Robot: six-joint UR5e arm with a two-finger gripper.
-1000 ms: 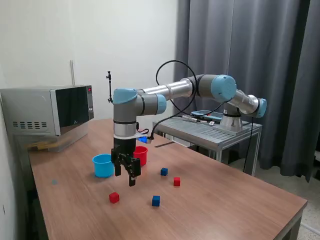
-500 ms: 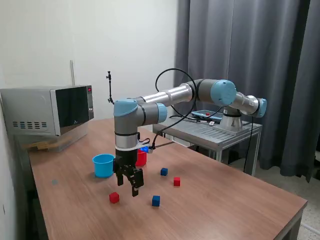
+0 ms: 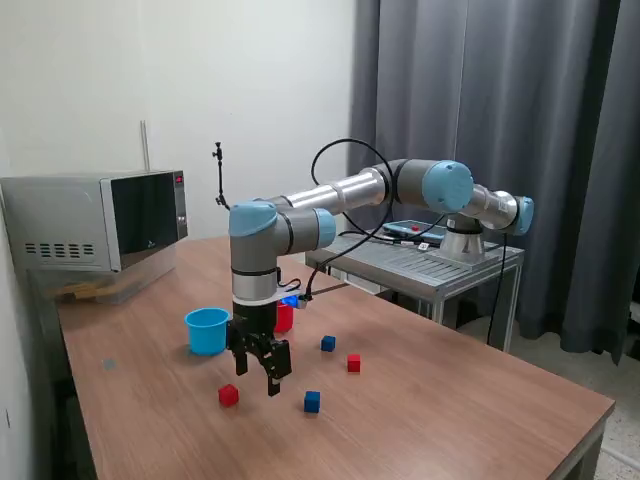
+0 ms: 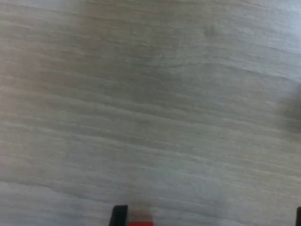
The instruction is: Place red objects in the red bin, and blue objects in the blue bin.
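A white wall and dark grey curtains back a wooden desk [image 3: 420, 400] where a grey and light blue robot arm reaches down over scattered cubes. Its black end effector [image 3: 258, 375] hangs just above the desk, fingers pointing down and apart, gripping nothing. Just beside it, toward the exterior view's left, lies 1 red cube [image 3: 229, 395]; the wrist view shows only blurred wood grain with a sliver of red [image 4: 140, 221] next to a dark fingertip [image 4: 119, 215] at the frame's edge. A 2nd red cube [image 3: 353, 363] sits further toward the exterior view's right, near a dark blue cube [image 3: 328, 343] that lies just behind it. Another dark blue cube [image 3: 312, 401] rests close to the end effector on the exterior view's right, nearer the camera. The light blue cup [image 3: 207, 329] stands upright behind the end effector, toward the exterior view's left, and the red cup [image 3: 284, 317] is partly hidden behind the arm's wrist, beside the blue one. All 4 cubes lie on the bare desk, outside both cups. A silver microwave [image 3: 100, 220] sits at the desk's far corner on the exterior view's left, and the arm's base stands on a grey metal stand [image 3: 430, 265] in front of the curtains.
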